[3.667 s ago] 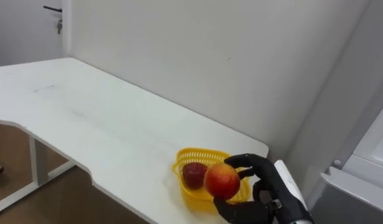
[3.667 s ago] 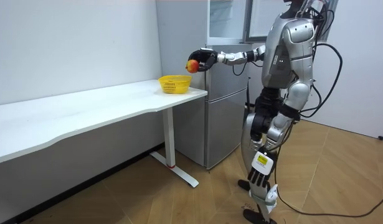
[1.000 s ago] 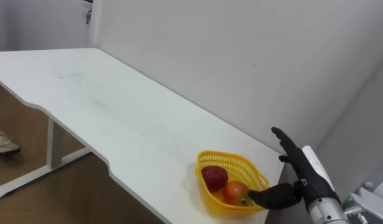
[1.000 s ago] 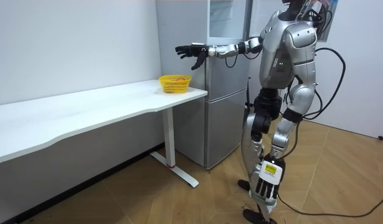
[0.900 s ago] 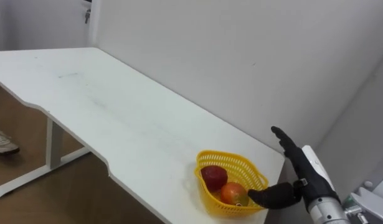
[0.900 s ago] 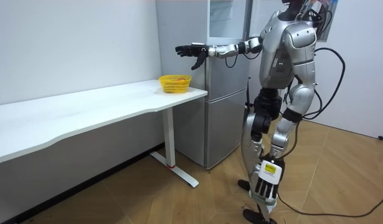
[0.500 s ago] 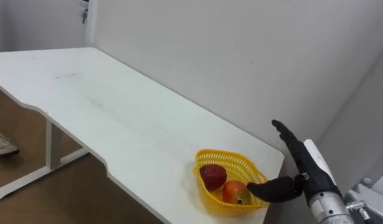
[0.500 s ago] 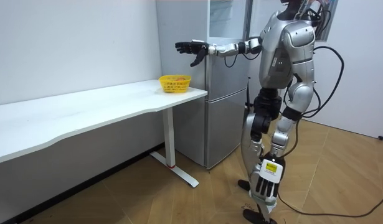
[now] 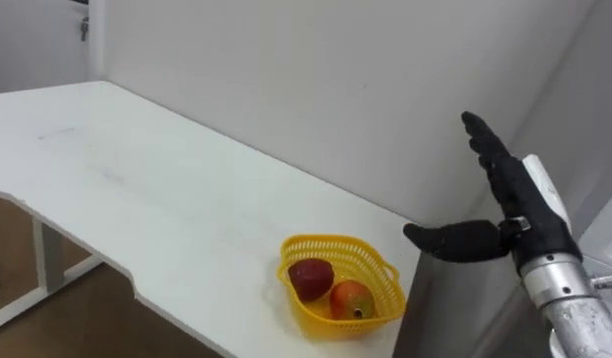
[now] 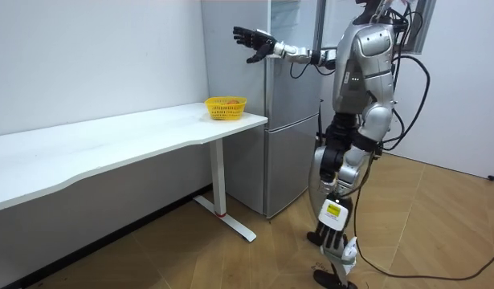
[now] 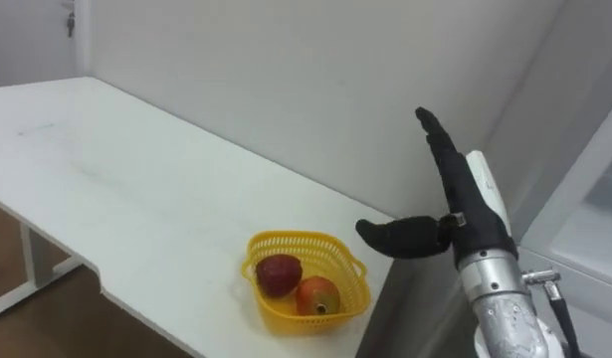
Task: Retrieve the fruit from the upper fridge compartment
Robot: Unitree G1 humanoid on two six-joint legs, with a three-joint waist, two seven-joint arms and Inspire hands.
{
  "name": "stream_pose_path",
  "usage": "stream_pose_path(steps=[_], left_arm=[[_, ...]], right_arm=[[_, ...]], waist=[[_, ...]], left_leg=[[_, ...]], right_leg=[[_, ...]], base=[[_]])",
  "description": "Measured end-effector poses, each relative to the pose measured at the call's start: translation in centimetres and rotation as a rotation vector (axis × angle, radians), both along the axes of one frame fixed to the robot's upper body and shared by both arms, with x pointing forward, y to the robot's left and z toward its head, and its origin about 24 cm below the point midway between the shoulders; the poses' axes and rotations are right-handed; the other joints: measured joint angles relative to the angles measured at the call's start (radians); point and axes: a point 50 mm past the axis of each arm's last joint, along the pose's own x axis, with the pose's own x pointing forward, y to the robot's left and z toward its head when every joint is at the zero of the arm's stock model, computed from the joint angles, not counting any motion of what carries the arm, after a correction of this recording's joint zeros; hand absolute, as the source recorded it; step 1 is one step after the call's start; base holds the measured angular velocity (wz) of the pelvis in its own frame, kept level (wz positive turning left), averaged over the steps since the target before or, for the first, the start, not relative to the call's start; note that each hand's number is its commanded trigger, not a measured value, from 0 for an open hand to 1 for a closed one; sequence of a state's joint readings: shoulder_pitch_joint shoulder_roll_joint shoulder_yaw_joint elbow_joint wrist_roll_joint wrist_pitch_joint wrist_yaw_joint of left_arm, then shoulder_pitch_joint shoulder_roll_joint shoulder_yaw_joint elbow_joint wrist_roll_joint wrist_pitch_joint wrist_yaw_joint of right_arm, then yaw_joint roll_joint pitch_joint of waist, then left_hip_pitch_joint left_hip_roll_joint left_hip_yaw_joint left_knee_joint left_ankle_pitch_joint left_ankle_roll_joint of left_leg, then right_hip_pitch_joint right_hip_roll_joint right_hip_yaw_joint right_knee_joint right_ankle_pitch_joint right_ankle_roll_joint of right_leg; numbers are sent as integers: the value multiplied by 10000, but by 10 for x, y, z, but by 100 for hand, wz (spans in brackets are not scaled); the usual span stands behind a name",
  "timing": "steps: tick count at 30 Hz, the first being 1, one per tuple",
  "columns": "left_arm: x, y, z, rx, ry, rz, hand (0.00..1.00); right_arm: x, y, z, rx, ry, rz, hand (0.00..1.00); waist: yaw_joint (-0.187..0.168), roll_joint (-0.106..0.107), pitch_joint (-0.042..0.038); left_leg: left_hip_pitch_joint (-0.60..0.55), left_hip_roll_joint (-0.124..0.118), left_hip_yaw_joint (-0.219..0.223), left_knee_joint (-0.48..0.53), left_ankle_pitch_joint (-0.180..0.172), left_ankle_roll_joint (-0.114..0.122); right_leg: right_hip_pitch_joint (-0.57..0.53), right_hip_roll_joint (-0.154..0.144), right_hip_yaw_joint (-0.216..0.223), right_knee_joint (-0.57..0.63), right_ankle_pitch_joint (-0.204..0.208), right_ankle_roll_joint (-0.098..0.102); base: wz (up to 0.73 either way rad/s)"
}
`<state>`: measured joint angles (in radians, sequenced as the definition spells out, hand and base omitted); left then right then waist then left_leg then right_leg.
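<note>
The white table (image 9: 136,199) runs in from the left, its long surface bare. Near its right-hand end, close to the right edge and nearer the front edge than the wall, stands a yellow basket (image 9: 330,325) of open plastic lattice. Two fruits lie in it, touching: a dark red apple (image 9: 309,277) on the left and an orange-red fruit (image 9: 352,298) just right of it, possibly a second apple or a peach, though the views leave that unsure. The fruit the task asks for looks already delivered into the basket, and neither hand carries anything.

Right of the basket and well above it, the right hand (image 9: 514,214) is raised past the table's right edge, fingers straight and pointing up, thumb out sideways toward the basket, palm empty. Beyond it stands the grey fridge (image 10: 291,120), hard against the table's right end. The left hand (image 10: 331,239) hangs low beside the leg in the room view; I cannot tell how it is held.

Either fruit should be light, firm and smooth-skinned, so apt to roll or slip, and it bruises under a hard squeeze. The best hold is from above, fingers and thumb on opposite sides of its widest part. The basket's wall blocks a sideways approach, and the light basket may slide if nudged.
</note>
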<state>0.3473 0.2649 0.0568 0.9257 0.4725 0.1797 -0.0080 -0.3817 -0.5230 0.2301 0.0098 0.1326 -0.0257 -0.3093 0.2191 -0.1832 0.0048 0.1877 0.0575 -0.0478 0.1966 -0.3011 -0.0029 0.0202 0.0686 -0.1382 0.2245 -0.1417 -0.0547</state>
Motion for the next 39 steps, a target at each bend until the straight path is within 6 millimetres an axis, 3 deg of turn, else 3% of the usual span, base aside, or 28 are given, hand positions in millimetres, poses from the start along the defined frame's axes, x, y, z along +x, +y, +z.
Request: stream_pose_path(steps=[8, 16, 18, 26, 29, 34, 39], left_arm=[[-3, -2, 0, -150, -290, 122, 0], [3, -8, -2, -477, -569, 35, 0], [4, -9, -3, -535, -624, 9, 0], [5, -12, -7, -812, -685, 159, 0], [8, -13, -7, -852, -914, 93, 0], [10, -14, -7, -649, -1241, 68, 0], [4, -24, -12, -790, -954, 61, 0]], right_arm=[[-19, 6, 35, 498, -1344, 1102, 0], [-46, 12, 23, 813, -818, 2616, 0], [-56, 15, 20, 667, -756, 2952, 0], [-79, 23, 23, -82, -1206, 3278, 0], [-86, 19, 33, 141, -2060, 2971, 0], [-98, 5, 34, 453, -2994, 1583, 0], [-104, -11, 14, 1274, -2645, 197, 0]], waist=[[-685, 305, -56], [-992, 929, -37], [-1072, 1085, -74], [-1573, 1112, -86], [-1936, 1110, -91], [-2128, 1249, -106], [-2329, 1658, -103]], left_leg=[[314, 26, 426, -104, 0, 0], [595, 108, 654, -355, -8, 2], [596, 152, 858, -376, -12, -6], [587, 155, 1297, -347, -21, -37], [589, 142, 1300, -327, -24, -36], [616, 166, 1368, -340, -25, -34], [732, 161, 1559, -323, -27, -31]], right_leg=[[55, 75, 365, 144, 3, 3], [96, 222, 594, 152, 107, -36], [-16, 312, 797, 205, 134, -82], [-314, 458, 1337, 476, 147, -147], [-311, 449, 1360, 462, 165, -134], [-242, 481, 1406, 296, 255, -124], [-176, 527, 1609, 293, 272, -100]], base=[[-14], [-11], [-24], [-22], [0], [-4], [-10]])
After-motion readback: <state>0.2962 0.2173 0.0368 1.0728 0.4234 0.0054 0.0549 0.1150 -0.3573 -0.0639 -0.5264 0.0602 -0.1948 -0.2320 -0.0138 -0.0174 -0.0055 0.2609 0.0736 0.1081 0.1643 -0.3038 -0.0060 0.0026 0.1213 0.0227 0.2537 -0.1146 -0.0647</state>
